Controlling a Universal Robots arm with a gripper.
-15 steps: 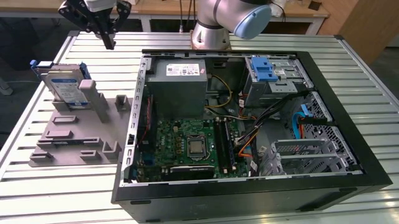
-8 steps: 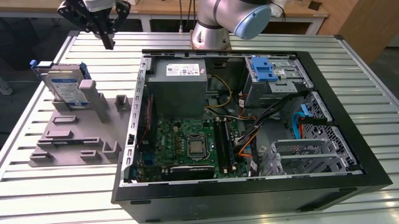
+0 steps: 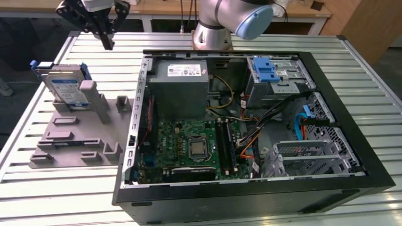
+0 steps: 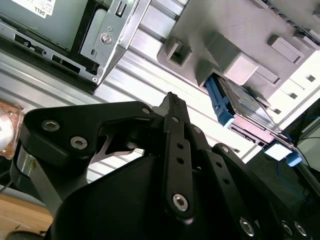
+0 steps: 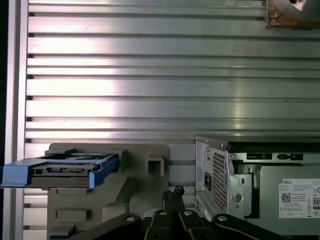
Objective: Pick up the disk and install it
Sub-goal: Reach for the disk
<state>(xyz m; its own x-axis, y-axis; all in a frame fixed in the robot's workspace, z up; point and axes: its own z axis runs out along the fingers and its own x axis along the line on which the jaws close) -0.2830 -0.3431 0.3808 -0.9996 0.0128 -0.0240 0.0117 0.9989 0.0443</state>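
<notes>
The disk [image 3: 66,90] stands on edge in a slot of a grey fixture [image 3: 69,141] on the slatted table, at the exterior view's left. It is silver with a blue-and-white label and blue rails. My gripper [image 3: 108,44] hangs above the table beyond the fixture, apart from the disk, its black fingers shut together on nothing. In the second wrist view the shut gripper [image 4: 172,100] points towards the fixture [image 4: 235,30] and the disk [image 4: 222,107]. The first wrist view shows the gripper [image 5: 172,192] near the fixture [image 5: 135,175], with the disk [image 5: 65,167] off to one side.
An open computer case [image 3: 333,117] lies on the table at the exterior view's right. Inside it are a grey power supply box [image 3: 182,89], a motherboard [image 3: 195,146] and a silver drive cage with a blue latch [image 3: 273,70]. The arm's base [image 3: 213,33] stands behind the case.
</notes>
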